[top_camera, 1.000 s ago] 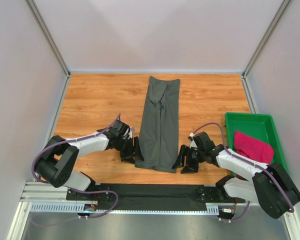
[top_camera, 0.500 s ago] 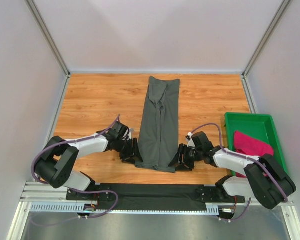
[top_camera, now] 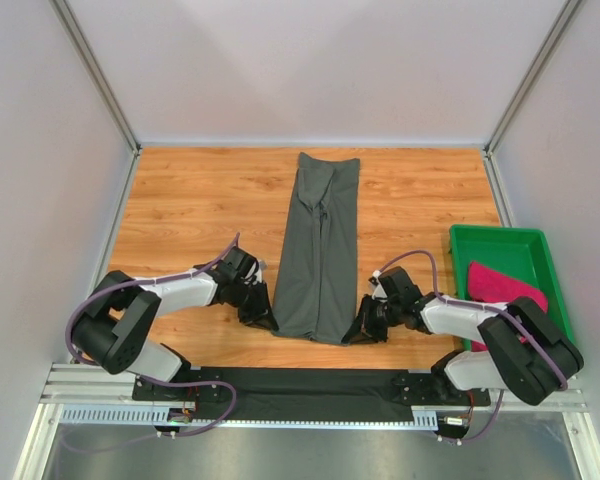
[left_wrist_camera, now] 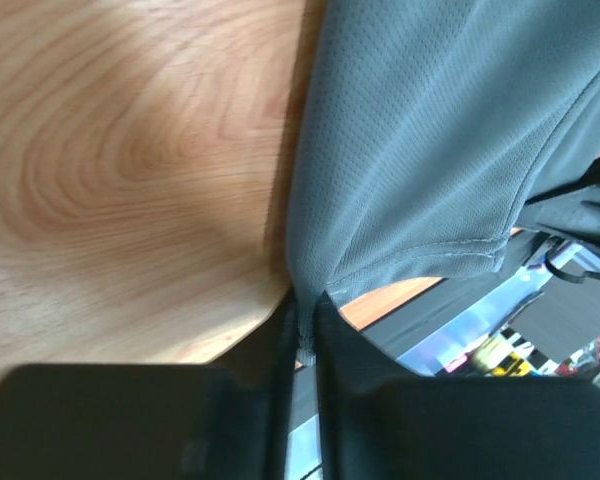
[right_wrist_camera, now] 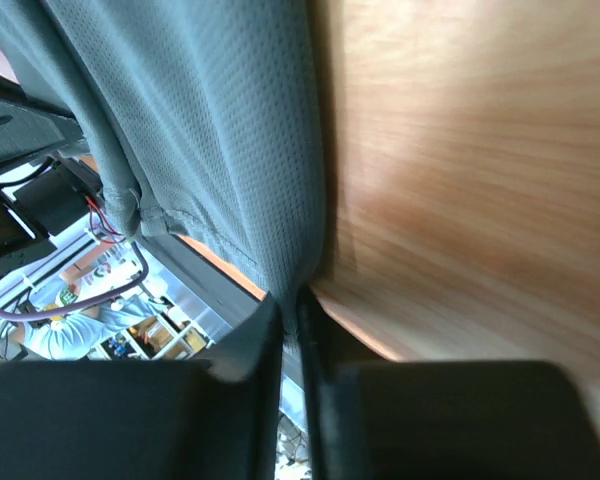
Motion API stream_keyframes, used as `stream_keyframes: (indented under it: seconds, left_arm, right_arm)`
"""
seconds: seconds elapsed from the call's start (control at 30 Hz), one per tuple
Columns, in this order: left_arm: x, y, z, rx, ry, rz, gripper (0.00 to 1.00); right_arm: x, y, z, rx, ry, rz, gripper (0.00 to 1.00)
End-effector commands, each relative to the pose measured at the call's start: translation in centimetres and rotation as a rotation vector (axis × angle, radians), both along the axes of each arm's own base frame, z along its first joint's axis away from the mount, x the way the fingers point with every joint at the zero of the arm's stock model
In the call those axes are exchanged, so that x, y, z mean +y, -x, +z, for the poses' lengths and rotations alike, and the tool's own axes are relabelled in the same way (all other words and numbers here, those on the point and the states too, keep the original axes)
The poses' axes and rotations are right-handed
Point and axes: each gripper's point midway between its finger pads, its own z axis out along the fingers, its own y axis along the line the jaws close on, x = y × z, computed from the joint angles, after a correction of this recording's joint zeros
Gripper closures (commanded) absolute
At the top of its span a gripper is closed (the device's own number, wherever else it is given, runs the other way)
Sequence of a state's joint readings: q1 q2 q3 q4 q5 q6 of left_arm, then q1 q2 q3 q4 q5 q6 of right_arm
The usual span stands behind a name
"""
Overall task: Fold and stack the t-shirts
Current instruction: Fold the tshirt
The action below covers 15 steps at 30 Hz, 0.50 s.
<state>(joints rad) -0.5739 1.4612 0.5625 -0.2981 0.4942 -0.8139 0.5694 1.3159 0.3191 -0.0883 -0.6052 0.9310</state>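
A dark grey t-shirt (top_camera: 321,245) lies folded into a long narrow strip down the middle of the wooden table. My left gripper (top_camera: 267,318) is shut on its near left corner, with grey cloth (left_wrist_camera: 400,150) pinched between the black fingers (left_wrist_camera: 275,390). My right gripper (top_camera: 358,330) is shut on the near right corner, the grey cloth (right_wrist_camera: 210,130) drawn in between its fingers (right_wrist_camera: 260,390). A magenta-pink t-shirt (top_camera: 502,290) lies bunched in the green tray.
The green tray (top_camera: 500,243) stands at the right edge of the table, close behind my right arm. Grey walls close in the left, back and right. A black rail (top_camera: 310,382) with the arm bases runs along the near edge.
Both grippers have moved inward onto the near corners of the grey t-shirt and shut on the cloth; a second ago they stood open beside it.
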Motion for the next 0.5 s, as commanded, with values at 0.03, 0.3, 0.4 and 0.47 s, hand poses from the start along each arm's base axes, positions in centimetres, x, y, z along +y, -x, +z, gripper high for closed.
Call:
stream_keyframes:
  seconds: [0.03, 0.3, 0.4, 0.47]
  left_arm:
    - [3.2, 2.2, -3.6, 0.055, -0.169, 0.009, 0.93]
    - [3.2, 4.7, -3.6, 0.085, -0.106, 0.046, 1.00]
    - [2.7, 4.7, -2.9, 0.067, -0.092, 0.049, 1.00]
    - [2.4, 4.5, -2.3, 0.055, -0.077, 0.058, 1.00]
  right_arm:
    - [-2.4, 1.4, -2.9, 0.033, 0.147, -0.029, 1.00]
    - [-3.2, 1.2, -1.6, -0.037, 0.177, 0.001, 1.00]
    - [-3.7, 1.8, -1.5, -0.025, 0.197, 0.031, 1.00]
    - [-3.8, 1.6, -1.1, -0.043, 0.210, 0.041, 1.00]
